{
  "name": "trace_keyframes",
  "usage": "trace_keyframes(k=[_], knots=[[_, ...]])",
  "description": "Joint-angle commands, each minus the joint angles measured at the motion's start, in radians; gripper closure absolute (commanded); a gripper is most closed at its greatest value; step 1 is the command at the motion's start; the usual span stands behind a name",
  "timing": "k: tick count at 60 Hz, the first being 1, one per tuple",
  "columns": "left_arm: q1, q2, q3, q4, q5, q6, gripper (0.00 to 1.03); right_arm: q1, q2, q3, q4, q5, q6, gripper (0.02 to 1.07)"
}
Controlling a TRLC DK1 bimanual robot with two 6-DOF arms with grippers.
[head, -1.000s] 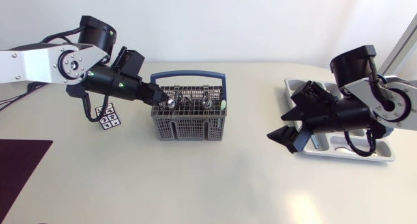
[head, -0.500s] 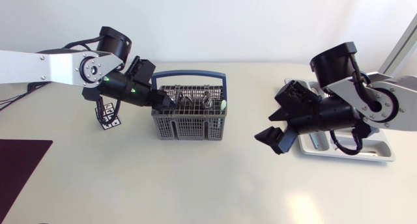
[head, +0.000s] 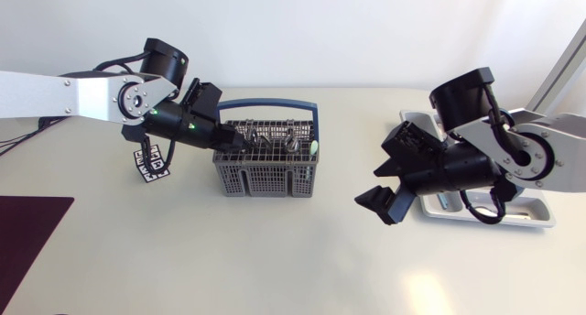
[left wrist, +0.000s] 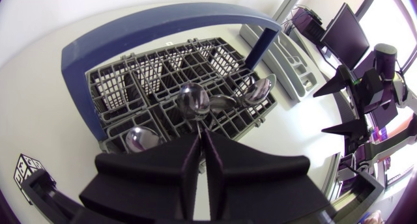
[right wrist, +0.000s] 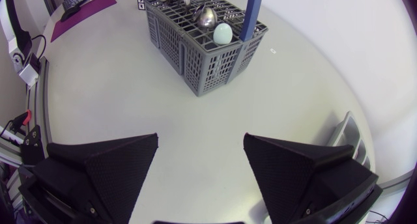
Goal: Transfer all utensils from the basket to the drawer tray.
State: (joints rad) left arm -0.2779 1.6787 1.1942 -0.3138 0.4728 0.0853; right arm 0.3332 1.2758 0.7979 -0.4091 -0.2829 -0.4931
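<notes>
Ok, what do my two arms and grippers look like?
The left arm and right arm have silver-grey links, black joints and looping black cables; the left shows green lights. The left gripper and right gripper are matte black, each with two broad wedge-shaped fingers.

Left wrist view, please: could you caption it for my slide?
Left pincer shut on a spoon standing in the blue-handled basket.
</notes>
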Motion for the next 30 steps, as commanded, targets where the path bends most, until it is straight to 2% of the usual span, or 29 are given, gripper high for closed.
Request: trace_keyframes(k=[1,9,30], knots=[[0.011,0.018,0.022,0.005,0.032,-0.032,1.00,0.012,-0.001,-0.026,0.007,0.007,0.027,0.12],[0.040,-0.007,0.035,0.002,0.110,-0.078,1.00,0.026,-0.007,-0.026,0.007,0.007,0.030,0.12],[0.106,-0.217,0.133,-0.146,0.165,-0.140,1.00,0.069,-0.024,0.006,0.000,0.031,0.033,0.13]])
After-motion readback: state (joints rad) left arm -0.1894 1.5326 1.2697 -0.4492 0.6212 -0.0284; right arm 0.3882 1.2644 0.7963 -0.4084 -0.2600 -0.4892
